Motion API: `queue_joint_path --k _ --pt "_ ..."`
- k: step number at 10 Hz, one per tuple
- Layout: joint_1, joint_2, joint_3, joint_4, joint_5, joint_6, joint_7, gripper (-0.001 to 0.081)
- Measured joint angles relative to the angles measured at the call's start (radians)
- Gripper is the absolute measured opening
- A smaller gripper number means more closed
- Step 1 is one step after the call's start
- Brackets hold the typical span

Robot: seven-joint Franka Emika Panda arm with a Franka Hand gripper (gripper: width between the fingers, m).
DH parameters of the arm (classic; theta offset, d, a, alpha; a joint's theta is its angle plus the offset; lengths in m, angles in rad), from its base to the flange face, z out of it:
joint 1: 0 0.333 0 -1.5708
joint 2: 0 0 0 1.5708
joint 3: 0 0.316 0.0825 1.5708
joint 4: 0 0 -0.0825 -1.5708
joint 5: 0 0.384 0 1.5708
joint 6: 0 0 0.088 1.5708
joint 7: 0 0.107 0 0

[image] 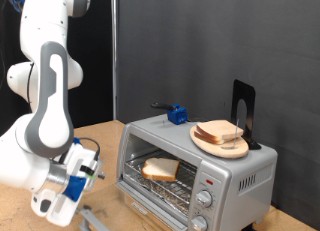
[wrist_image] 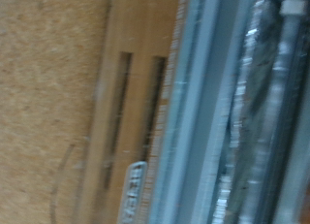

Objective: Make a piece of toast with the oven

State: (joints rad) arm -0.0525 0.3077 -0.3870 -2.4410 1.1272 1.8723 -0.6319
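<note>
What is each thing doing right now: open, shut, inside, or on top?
Oven: door open.
Toast: lying on the rack inside the oven.
Plate: on top of the oven, holding stacked bread.
Claw: low by the open door, holding nothing visible.

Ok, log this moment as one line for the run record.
end effector: low, at the exterior view's left of oven, holding nothing visible | oven: door open | toast: on rack inside | plate of bread: on top

The piece of toast (image: 160,169) lies on the rack inside the oven (image: 232,170), a plate (image: 204,142) of slices on top.
</note>
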Motion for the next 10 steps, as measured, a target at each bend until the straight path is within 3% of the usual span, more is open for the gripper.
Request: queue_joint_path --k 4,7,10 --pt "-0.018 -0.144 -0.03 -0.049 -0.046 -0.147 0.011 0.0805" --pt "-0.009 -0.267 -0.011 -0.092 -0.046 -0.149 0.072 0.0805" --pt "0.028 -0.362 0.053 -0.117 -0.01 -0.111 0.137 0.0805"
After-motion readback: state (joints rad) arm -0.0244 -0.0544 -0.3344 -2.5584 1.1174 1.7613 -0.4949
